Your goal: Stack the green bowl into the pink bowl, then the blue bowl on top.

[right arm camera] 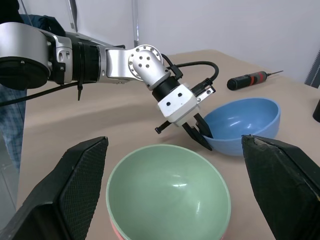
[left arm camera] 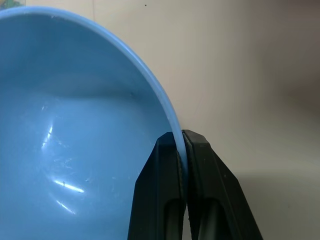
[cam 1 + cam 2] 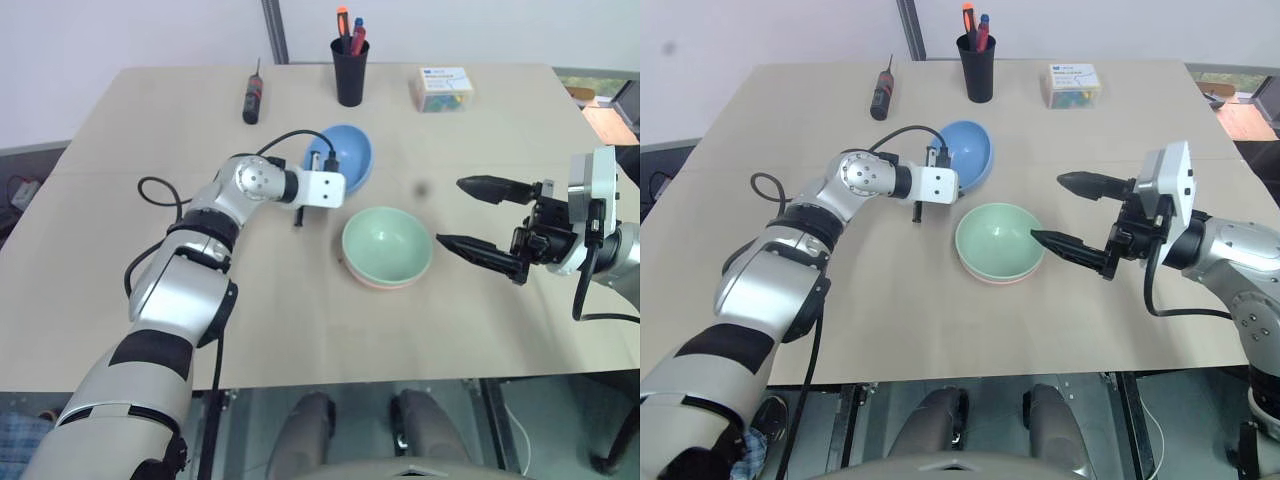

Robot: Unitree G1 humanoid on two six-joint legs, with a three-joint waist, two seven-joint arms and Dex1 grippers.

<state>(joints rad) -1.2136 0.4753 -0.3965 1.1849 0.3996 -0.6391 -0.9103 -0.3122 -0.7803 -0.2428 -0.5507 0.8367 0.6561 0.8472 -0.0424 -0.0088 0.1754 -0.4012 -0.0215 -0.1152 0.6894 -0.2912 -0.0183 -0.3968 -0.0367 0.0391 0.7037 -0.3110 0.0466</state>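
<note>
Rim of the blue bowl [image 2: 75, 130] is pinched between the closed fingers of the left gripper [image 2: 183, 142], one inside, one outside the wall. The bowl sits tilted on the table [image 3: 150, 130], just behind the green bowl [image 3: 387, 243], which is nested in the pink bowl [image 3: 372, 281]. The right gripper [image 3: 478, 216] is held wide open and empty beside the stack. A slip is likely on lifting: smooth plastic, thin edge grip. The stack could be knocked if the bowl swings low.
</note>
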